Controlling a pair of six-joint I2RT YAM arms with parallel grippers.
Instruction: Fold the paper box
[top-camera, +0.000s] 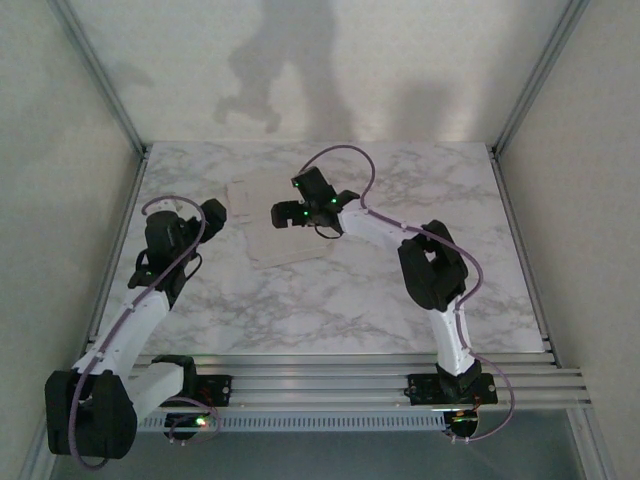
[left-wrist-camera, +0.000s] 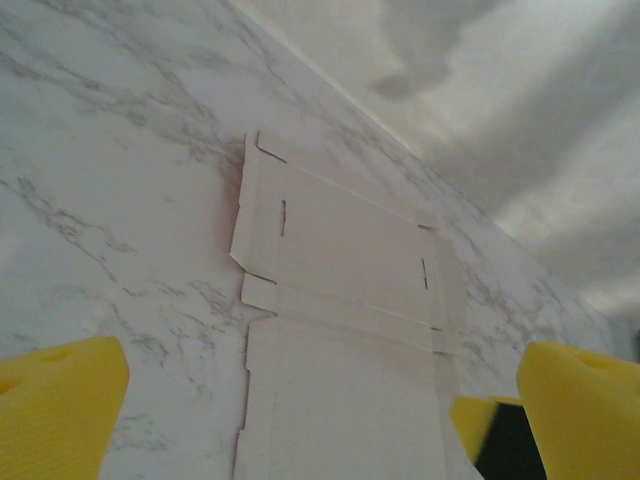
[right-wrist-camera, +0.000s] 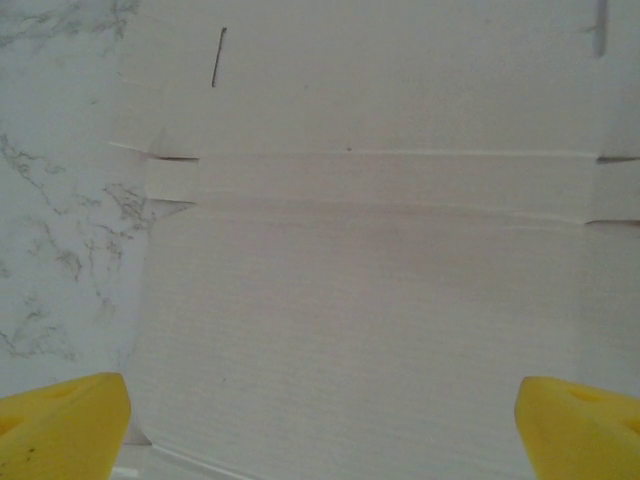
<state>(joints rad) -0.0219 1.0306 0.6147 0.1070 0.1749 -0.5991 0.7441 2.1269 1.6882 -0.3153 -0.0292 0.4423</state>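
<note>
The paper box (top-camera: 262, 238) lies flat and unfolded on the marble table (top-camera: 420, 180), off-white side up, with flaps and slits showing. My left gripper (top-camera: 214, 214) is open at the sheet's left edge. In the left wrist view its yellow fingers (left-wrist-camera: 56, 400) stand wide apart, well above the table. My right gripper (top-camera: 298, 202) hovers open over the sheet's right part. Below it the paper box (right-wrist-camera: 370, 300) spans the space between its yellow fingertips (right-wrist-camera: 62, 425), and nothing is gripped. One right finger (left-wrist-camera: 478, 428) appears at the sheet's right edge in the left wrist view.
Grey-veined marble surrounds the sheet on all sides. White walls with metal frame posts (top-camera: 105, 90) close off the back and sides. An aluminium rail (top-camera: 330, 380) carrying the arm bases runs along the near edge.
</note>
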